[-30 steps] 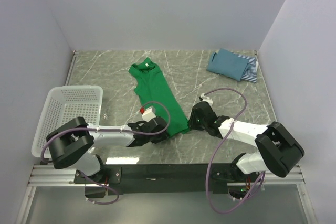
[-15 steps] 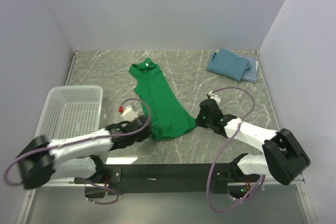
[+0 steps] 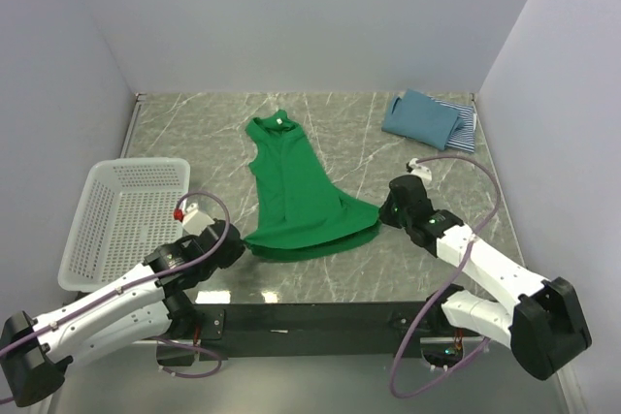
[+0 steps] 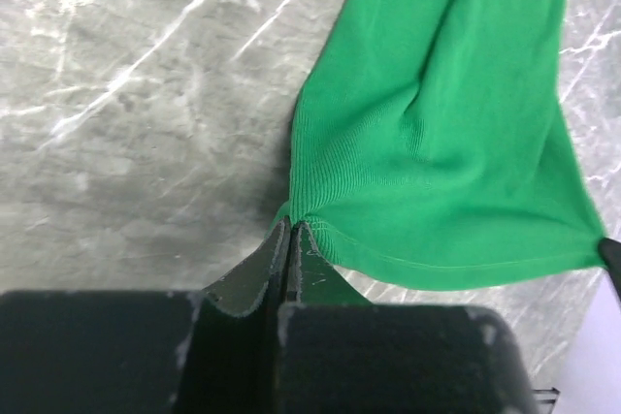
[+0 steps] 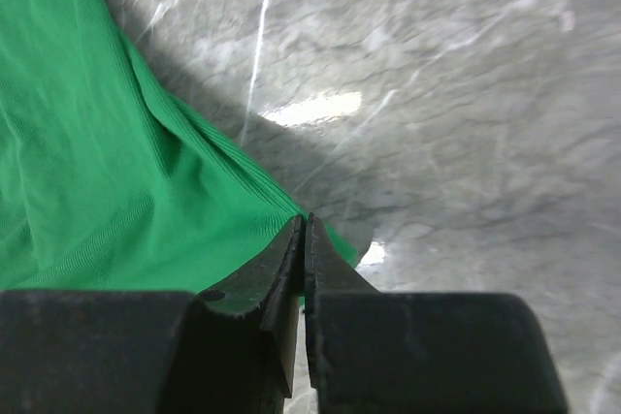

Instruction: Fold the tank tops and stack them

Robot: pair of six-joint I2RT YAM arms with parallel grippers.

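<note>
Stretching across lower centre, the hem of the green tank top (image 3: 296,191) is pinched by the left end effector (image 3: 238,242) and right end effector (image 3: 386,212); even tension should be kept while folding.

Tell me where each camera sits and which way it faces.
Top external: above and behind the robot, looking down at table, green top, basket; left arm, right arm show.
Left wrist: on the left arm, looking past left jaws shut on the green top's hem.
Right wrist: likewise, right jaws on the hem.
Shared: the green top.
</note>
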